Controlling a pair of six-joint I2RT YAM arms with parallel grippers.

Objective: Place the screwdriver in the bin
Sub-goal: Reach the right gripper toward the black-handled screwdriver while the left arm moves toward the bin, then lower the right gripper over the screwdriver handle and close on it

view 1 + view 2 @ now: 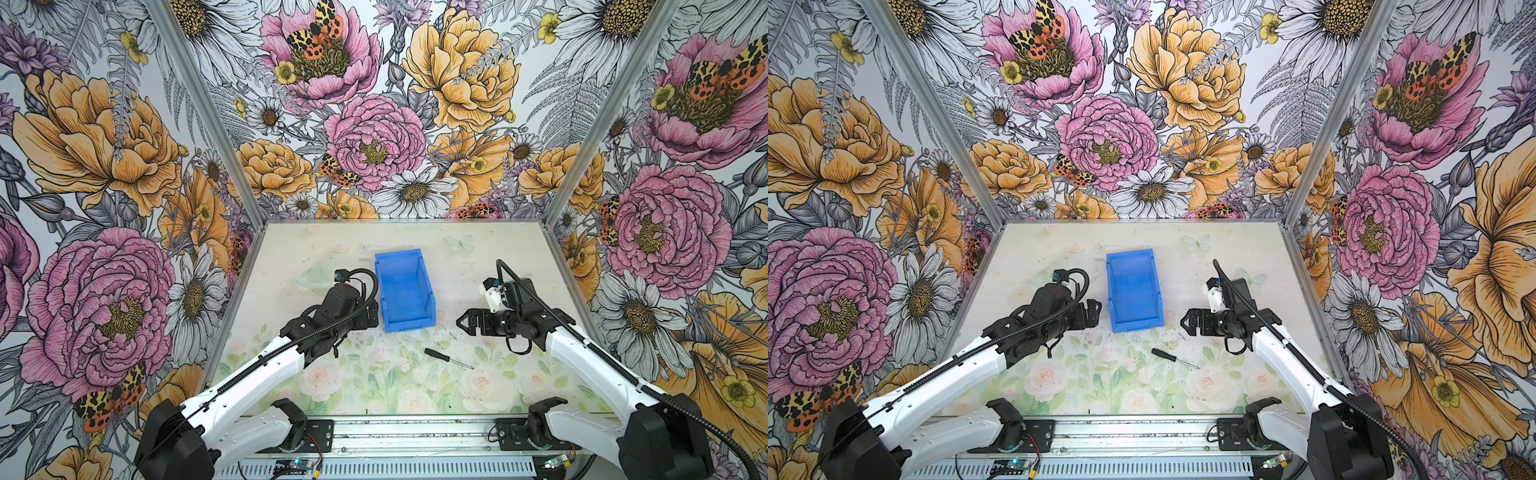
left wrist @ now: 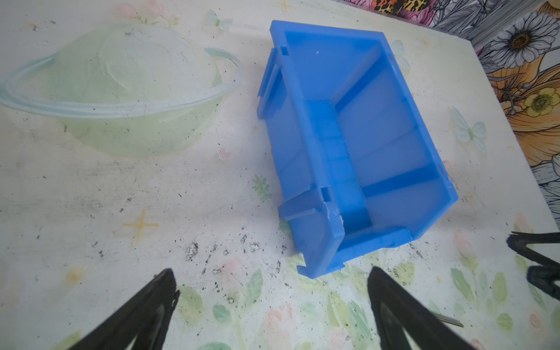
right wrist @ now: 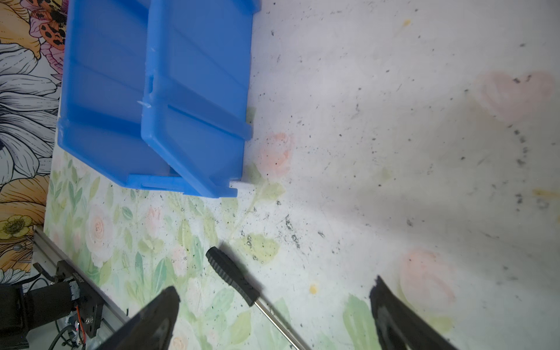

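In both top views the screwdriver (image 1: 448, 358) lies flat on the table (image 1: 332, 382), near the empty blue bin's (image 1: 381, 291) low front lip, ungrasped; pickup looks like the step in hand; left wrist view: left gripper (image 2: 271, 272) spread, empty, facing the bin; right wrist view: right gripper (image 3: 274, 288) spread wide over the screwdriver; next, lower and close on the handle.

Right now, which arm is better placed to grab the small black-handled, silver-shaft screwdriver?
Right. The right gripper, open, hovers nearest the screwdriver, which its wrist view frames between the jaws. The left gripper faces the bright blue plastic bin instead.
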